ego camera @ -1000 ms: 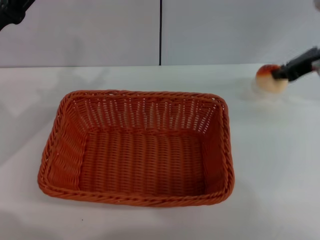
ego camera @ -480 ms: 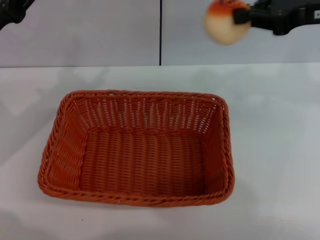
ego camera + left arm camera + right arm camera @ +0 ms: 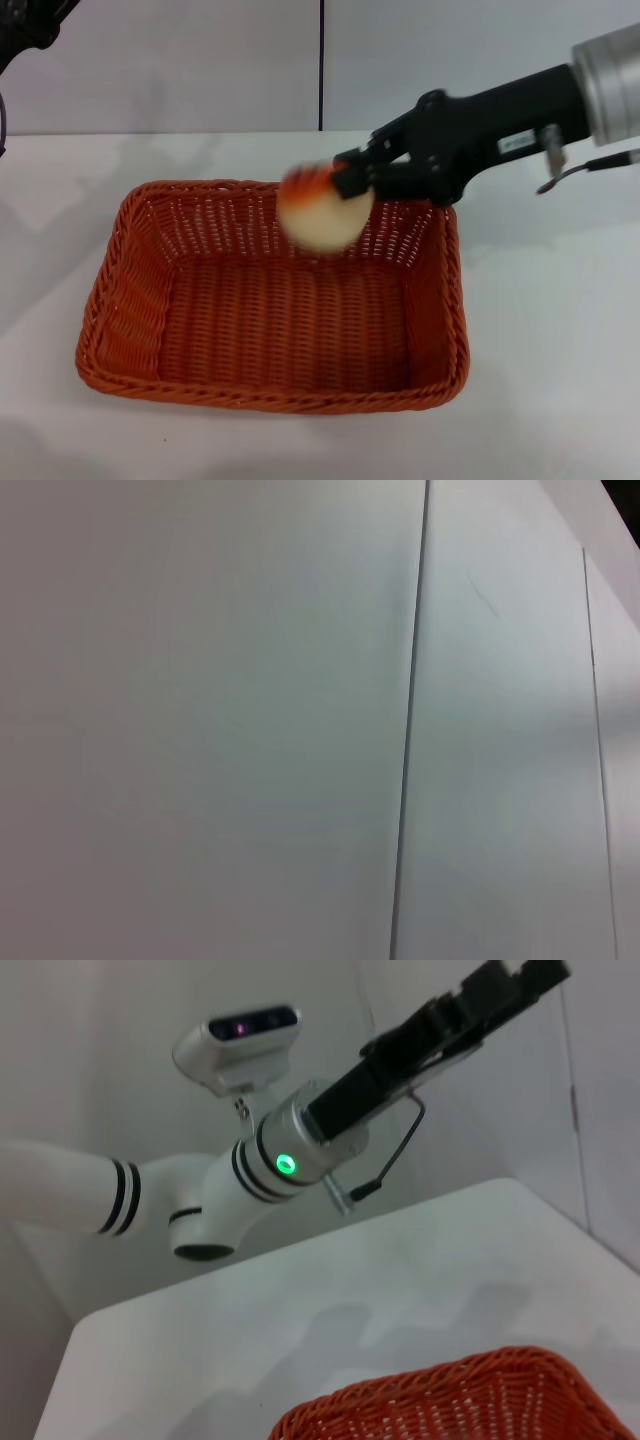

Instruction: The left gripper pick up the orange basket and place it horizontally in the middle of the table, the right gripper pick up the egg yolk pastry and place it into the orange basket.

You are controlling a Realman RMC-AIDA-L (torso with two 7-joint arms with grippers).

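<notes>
Black right hand [image 3: 350, 178], silver wrist cuff, white arm, black bands, green light

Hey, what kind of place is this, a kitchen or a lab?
Likely a robot test bench, not a kitchen: a bare white table, plain panel walls, one basket and a pastry in the right gripper.

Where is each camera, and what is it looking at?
Head view: from the robot's head, down at the table; the right gripper holds the egg yolk pastry over the orange basket.
Left wrist view: raised, facing only a wall panel.
Right wrist view: shows the left arm raised.
Shared: head and right wrist views show the basket.
</notes>
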